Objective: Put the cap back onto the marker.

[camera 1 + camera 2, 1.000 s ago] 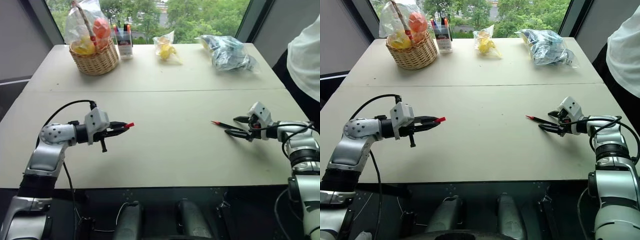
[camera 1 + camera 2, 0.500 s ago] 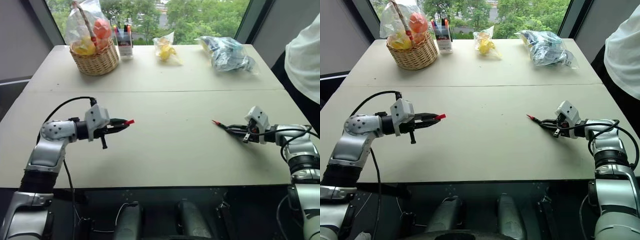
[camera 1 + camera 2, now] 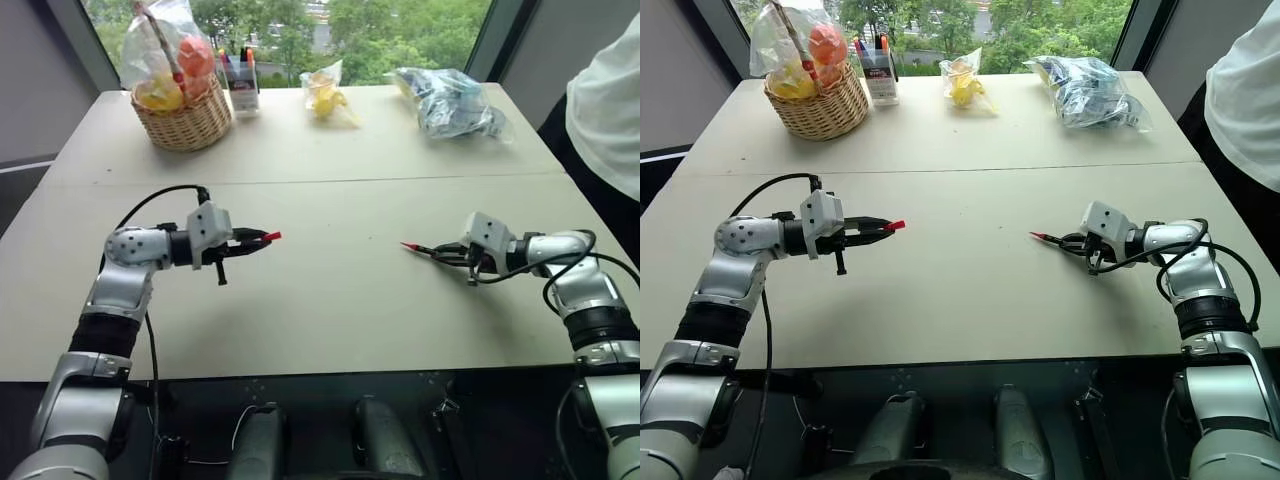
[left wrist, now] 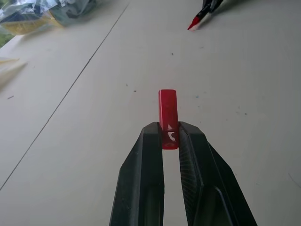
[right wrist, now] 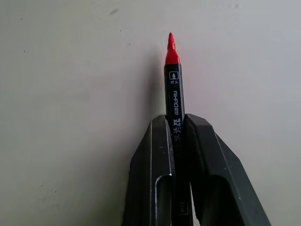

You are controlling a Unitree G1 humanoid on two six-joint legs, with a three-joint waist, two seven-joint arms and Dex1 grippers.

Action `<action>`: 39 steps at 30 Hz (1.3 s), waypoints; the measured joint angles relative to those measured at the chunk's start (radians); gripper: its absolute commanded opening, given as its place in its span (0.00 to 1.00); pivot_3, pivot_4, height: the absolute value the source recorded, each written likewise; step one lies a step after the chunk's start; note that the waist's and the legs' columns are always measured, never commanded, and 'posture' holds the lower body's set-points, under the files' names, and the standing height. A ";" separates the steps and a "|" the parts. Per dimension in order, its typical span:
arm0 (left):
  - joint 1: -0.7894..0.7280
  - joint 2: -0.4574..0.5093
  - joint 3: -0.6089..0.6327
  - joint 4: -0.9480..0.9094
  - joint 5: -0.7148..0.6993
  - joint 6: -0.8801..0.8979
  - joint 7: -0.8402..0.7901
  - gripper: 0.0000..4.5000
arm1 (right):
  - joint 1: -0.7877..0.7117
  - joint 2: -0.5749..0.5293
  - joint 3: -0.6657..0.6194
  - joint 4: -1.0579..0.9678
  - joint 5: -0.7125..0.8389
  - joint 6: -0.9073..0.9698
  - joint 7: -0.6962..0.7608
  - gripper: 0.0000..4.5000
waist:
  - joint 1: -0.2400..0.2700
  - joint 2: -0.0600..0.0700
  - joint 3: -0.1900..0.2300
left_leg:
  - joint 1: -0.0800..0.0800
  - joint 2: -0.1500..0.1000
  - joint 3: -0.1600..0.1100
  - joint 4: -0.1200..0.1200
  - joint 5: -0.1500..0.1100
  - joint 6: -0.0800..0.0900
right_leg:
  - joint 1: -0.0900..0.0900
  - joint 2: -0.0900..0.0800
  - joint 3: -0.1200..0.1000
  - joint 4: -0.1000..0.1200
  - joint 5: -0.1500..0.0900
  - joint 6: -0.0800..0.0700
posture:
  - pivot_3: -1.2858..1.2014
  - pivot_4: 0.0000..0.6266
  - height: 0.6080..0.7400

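A small red cap (image 4: 168, 117) sticks out from between the fingertips of my left gripper (image 3: 262, 238), which is shut on it above the left half of the table (image 3: 320, 310). On the right, my right gripper (image 3: 440, 253) is shut on the marker (image 5: 174, 94), a slim dark body with white lettering and a bare red tip (image 3: 408, 246). That tip points left, toward the cap, just above the tabletop. The cap (image 3: 271, 237) points right at the marker, with a wide gap of bare table between them. In the left wrist view the marker's tip (image 4: 194, 22) shows far ahead of the cap.
Along the table's far edge stand a wicker basket (image 3: 185, 120) with bagged fruit, a holder of pens (image 3: 241, 80), a small bag with something yellow (image 3: 325, 92) and a blue-and-clear plastic bag (image 3: 452, 102). A person in a white sleeve (image 3: 605, 110) stands at the right.
My right gripper has shut on the marker, lifted it off the table and carried it left. My left gripper with the cap has shifted a little to the right.
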 measured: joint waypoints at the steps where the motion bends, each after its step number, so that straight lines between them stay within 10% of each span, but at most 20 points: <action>1: -0.019 -0.011 -0.004 0.033 0.005 -0.029 -0.013 0.07 | -0.005 0.000 0.011 -0.043 -0.002 -0.004 0.003 0.00 | 0.001 0.000 0.000 | 0.000 0.000 0.000 0.000 0.000 0.000 | 0.000 0.000 0.000 0.000 0.000 0.000 | 0.52 0.24 1.00; 39: -0.151 -0.107 -0.069 0.220 0.038 -0.195 -0.123 0.07 | -0.112 0.140 0.134 -0.362 0.040 0.159 0.054 0.00 | 0.004 0.000 0.000 | -0.005 0.000 -0.001 0.001 0.000 0.000 | -0.004 0.000 -0.001 0.000 0.000 0.000 | 0.52 0.24 1.00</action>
